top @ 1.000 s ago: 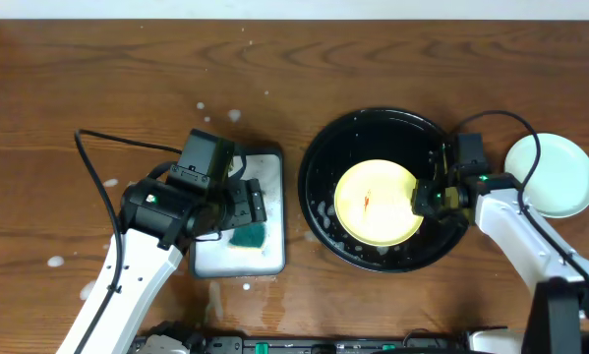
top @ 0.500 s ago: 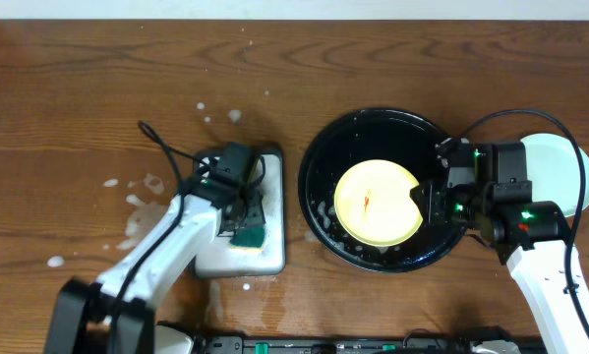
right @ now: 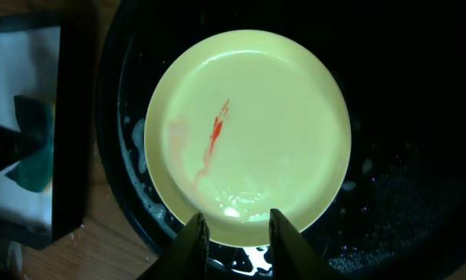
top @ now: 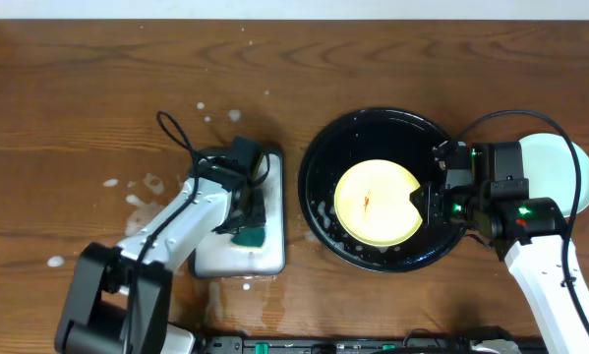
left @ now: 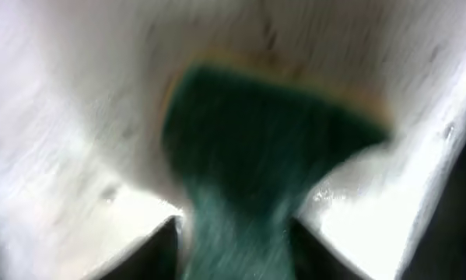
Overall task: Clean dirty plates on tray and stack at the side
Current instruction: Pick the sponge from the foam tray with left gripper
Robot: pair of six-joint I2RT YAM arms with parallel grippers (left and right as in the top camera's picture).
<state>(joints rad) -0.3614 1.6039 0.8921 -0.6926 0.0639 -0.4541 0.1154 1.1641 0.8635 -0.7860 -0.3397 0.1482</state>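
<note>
Overhead, the smeared yellow plate (top: 376, 203) lies unwashed in the centre of the tray (top: 314, 162), one mint plate (top: 564, 172) sits right of the tray, the left gripper (left: 233, 233) is open around the sponge (left: 264, 132), and the right gripper (right: 236, 224) is narrowly parted at the yellow plate's rim.

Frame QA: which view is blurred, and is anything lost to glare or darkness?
Left wrist: heavy motion blur; the green sponge and white tray are smears without clean edges. Right wrist: sharp; the red smear on the yellow plate is crisp, but the black tray sinks into darkness apart from small wet glints. Overhead: sharp, evenly lit, soft shadows, no strong glare on the table.
</note>
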